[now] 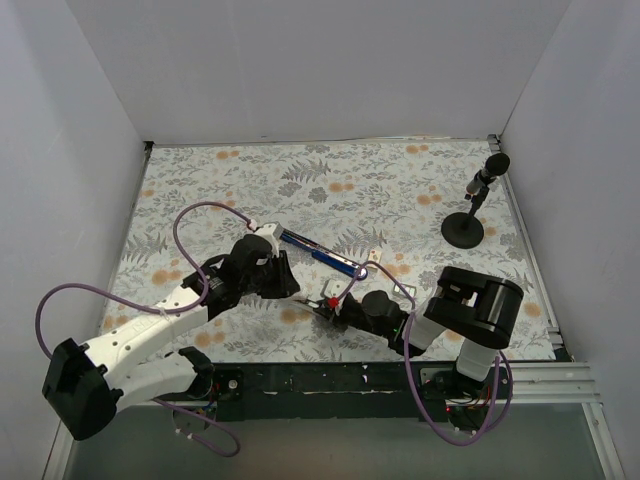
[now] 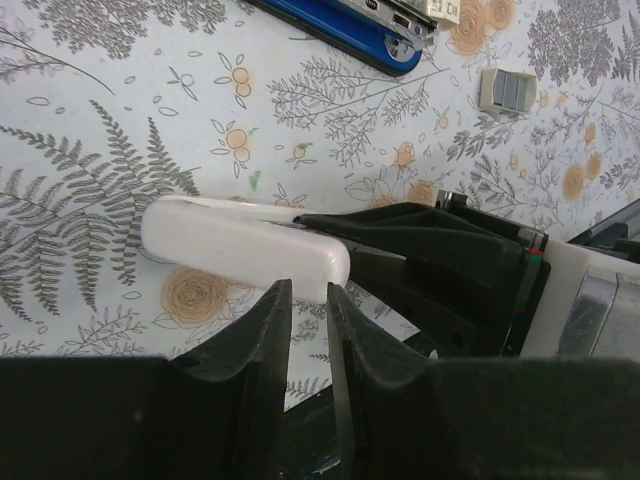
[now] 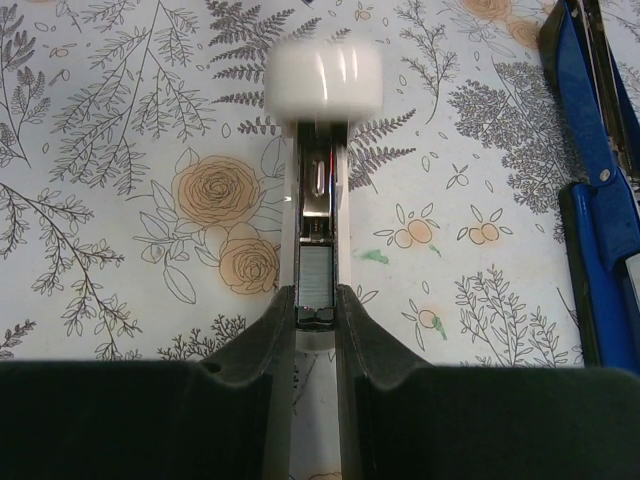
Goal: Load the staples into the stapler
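Table carries a pale cloth printed with grey ferns and orange flowers. A black microphone stand sits on it and serves as reference. Behind the stand: plain white back wall. Just right of the stand: white side wall, with a metal strip along the table edge between them. Well left of the stand: matching white wall. Lighting even and diffuse; shadows soft.
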`<state>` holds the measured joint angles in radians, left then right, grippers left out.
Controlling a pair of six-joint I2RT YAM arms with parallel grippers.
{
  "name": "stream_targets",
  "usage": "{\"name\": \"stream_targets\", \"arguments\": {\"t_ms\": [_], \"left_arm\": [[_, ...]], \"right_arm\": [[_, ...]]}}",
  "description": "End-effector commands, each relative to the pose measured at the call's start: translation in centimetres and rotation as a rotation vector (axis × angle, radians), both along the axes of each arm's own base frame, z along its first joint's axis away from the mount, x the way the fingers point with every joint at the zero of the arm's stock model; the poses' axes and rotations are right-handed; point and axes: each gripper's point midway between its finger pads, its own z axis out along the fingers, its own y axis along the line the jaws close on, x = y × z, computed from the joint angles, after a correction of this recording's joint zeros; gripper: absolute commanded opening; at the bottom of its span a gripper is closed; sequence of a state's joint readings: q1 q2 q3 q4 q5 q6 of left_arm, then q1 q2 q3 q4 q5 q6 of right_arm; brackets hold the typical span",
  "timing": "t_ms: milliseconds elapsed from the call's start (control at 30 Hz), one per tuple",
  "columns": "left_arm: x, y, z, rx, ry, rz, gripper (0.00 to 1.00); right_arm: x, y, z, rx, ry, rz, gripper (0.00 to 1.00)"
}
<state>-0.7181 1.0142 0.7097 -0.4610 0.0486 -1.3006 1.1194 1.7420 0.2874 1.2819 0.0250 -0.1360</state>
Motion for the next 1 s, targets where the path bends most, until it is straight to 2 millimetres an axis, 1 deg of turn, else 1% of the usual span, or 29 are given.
{"name": "stream_targets", "arguments": {"t_ms": [0, 133, 167, 200, 300, 333, 367, 400, 467, 500, 533, 567, 600, 633, 667, 700, 733, 767, 800, 833, 867, 900, 933, 967], "left_arm": [[-0.6, -1.7, 0.6, -0.061, 0.026, 0.005, 0.18], [-1.4, -2.9, -0.2, -0.083, 0.052, -0.010, 0.17], [-1.3, -3.2, 0.0, -0.100, 0.046, -0.013, 0.17], [-1.4, -3.2, -0.4, -0.105, 0.056, -0.005, 0.17], [-0.8, -3.1, 0.4, -0.128, 0.018, 0.023, 0.19], [-0.1, -2.6, 0.5, -0.114, -0.010, 0.058, 0.20], [0.2, -2.3, 0.7, -0.110, -0.029, 0.070, 0.22], [0.5, -2.0, 0.9, -0.106, -0.040, 0.082, 0.23], [1.4, -1.4, 1.3, -0.100, -0.061, 0.093, 0.28], [1.7, -1.2, 1.5, -0.101, -0.069, 0.096, 0.29], [2.5, -0.4, 1.7, -0.094, -0.084, 0.114, 0.32], [2.9, -0.3, 2.1, -0.102, -0.097, 0.109, 0.34], [3.3, 0.2, 2.6, -0.104, -0.114, 0.119, 0.36], [4.2, 1.1, 2.9, -0.100, -0.131, 0.148, 0.39], [4.7, 1.7, 3.3, -0.089, -0.158, 0.149, 0.40], [4.7, 1.7, 3.7, -0.100, -0.166, 0.132, 0.41], [5.2, 2.5, 4.4, -0.096, -0.196, 0.144, 0.45], [5.3, 3.0, 4.7, -0.079, -0.229, 0.135, 0.52], [5.6, 3.5, 4.9, -0.061, -0.254, 0.145, 0.55], [5.4, 3.8, 5.5, -0.063, -0.285, 0.136, 0.58], [5.7, 4.5, 5.6, -0.026, -0.329, 0.144, 0.63], [5.7, 5.1, 5.2, -0.001, -0.345, 0.147, 0.67], [5.6, 5.4, 6.0, -0.001, -0.387, 0.144, 0.70], [5.5, 5.7, 6.0, 0.013, -0.411, 0.140, 0.76]], "right_arm": [[1.4, 1.6, 4.2, 0.147, -0.068, -0.031, 0.01], [1.4, 1.7, 4.4, 0.154, -0.070, -0.031, 0.01], [1.4, 1.7, 4.3, 0.152, -0.067, -0.030, 0.01], [1.3, 1.8, 4.3, 0.151, -0.066, -0.027, 0.01], [1.4, 1.8, 4.0, 0.144, -0.052, -0.030, 0.01], [1.4, 1.8, 4.2, 0.147, -0.050, -0.032, 0.02], [1.3, 1.6, 3.9, 0.138, -0.043, -0.035, 0.08], [1.3, 1.4, 3.9, 0.135, -0.035, -0.041, 0.23], [1.1, 0.6, 3.4, 0.109, -0.020, -0.056, 0.34], [1.0, 0.2, 3.2, 0.098, -0.009, -0.062, 0.42], [0.8, -0.1, 3.2, 0.086, -0.002, -0.063, 0.45], [0.8, -0.4, 2.9, 0.072, 0.008, -0.068, 0.47], [0.6, -0.6, 2.7, 0.058, 0.016, -0.067, 0.50], [0.5, -0.7, 3.3, 0.065, 0.022, -0.067, 0.52], [0.2, -1.2, 2.4, 0.022, 0.048, -0.067, 0.52], [0.1, -1.3, 2.5, 0.019, 0.061, -0.070, 0.53], [-0.1, -1.4, 3.4, 0.038, 0.066, -0.069, 0.53], [-0.4, -1.7, 3.0, 0.017, 0.086, -0.068, 0.53], [-0.4, -1.7, 3.2, 0.015, 0.093, -0.071, 0.52], [-0.3, -1.4, 4.5, 0.041, 0.092, -0.071, 0.52], [-0.2, -1.2, 4.8, 0.045, 0.095, -0.073, 0.51], [-0.1, -1.2, 4.9, 0.034, 0.100, -0.082, 0.48], [0.3, -0.7, 5.6, 0.044, 0.098, -0.090, 0.47], [0.8, -0.5, 5.7, 0.037, 0.099, -0.110, 0.46]]}}
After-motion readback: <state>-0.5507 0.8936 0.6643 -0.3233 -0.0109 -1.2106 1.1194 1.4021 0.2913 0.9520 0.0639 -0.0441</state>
